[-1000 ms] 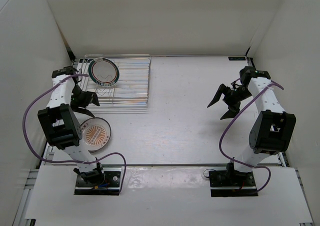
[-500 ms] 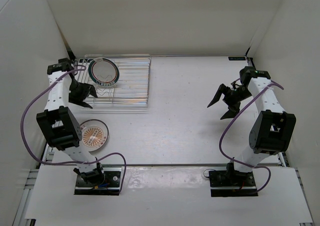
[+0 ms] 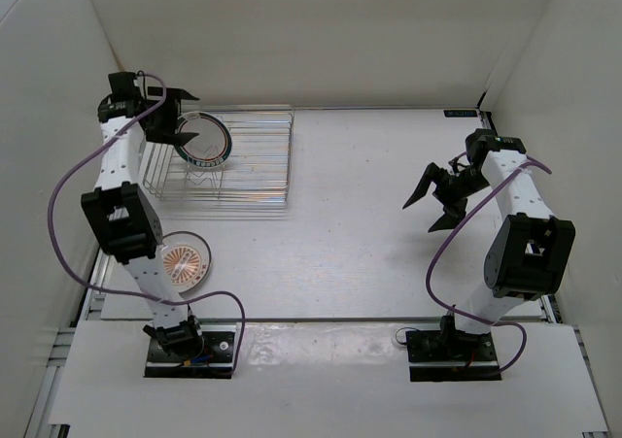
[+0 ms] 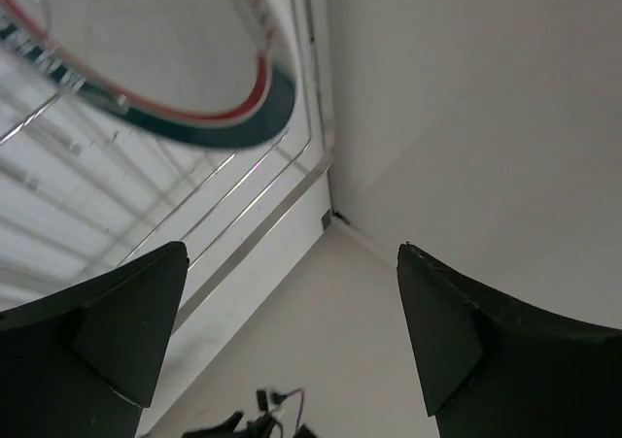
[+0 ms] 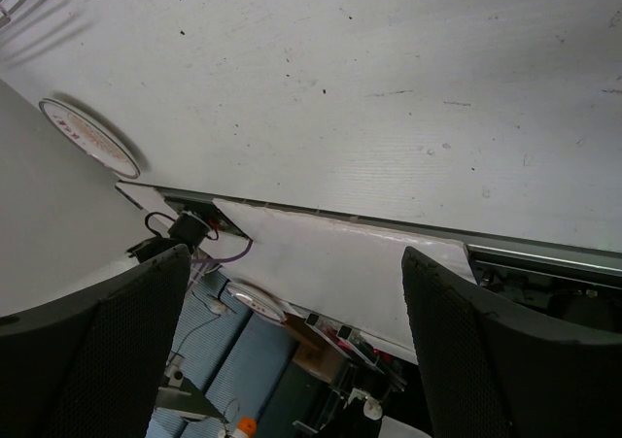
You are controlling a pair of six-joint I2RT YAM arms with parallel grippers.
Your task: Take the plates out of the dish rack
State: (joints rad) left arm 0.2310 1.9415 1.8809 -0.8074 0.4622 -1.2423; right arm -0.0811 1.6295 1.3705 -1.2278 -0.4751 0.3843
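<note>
Green-rimmed plate (image 3: 202, 141) leans in dish rack (image 3: 258, 171), left end; sunburst plate (image 3: 187, 259) lies flat.

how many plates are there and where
2. The green-rimmed plate stands in the dish rack; the orange sunburst plate lies flat on the table, nearer the front edge. None seem hidden.

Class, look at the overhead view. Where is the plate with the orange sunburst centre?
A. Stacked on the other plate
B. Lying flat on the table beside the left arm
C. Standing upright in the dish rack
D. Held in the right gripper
B: the sunburst plate lies flat on the table, apart from the dish rack, where only the green-and-red rimmed plate stands.
</note>
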